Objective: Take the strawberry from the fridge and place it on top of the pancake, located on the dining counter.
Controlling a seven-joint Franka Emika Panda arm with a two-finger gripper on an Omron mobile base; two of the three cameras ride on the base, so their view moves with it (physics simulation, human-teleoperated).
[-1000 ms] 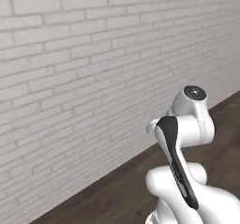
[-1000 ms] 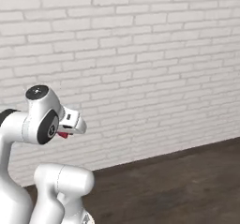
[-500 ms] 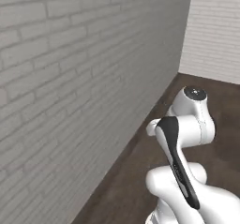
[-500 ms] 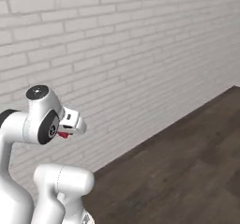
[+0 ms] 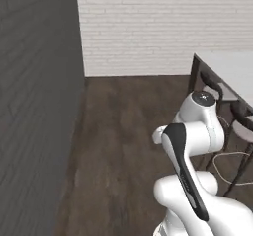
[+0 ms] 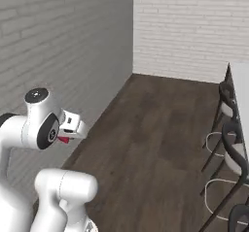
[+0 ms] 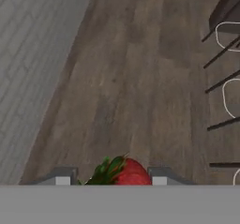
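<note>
In the hand view we see the strawberry (image 7: 125, 172) at six o'clock, sitting between the two fingertips (image 7: 64, 176) of the gripper (image 7: 108, 177), its green leaves toward nine o'clock; the tips flank it at either side, pinching it; below it lies dark wood floor (image 7: 140, 78), a grey brick wall (image 7: 33, 54) from nine to eleven o'clock, black stools (image 7: 225, 35) at two o'clock; in the right base view a speck of red (image 6: 63, 139) shows at the hand, at nine o'clock; the counter (image 5: 232, 72) stands at three o'clock in the left base view.
</note>
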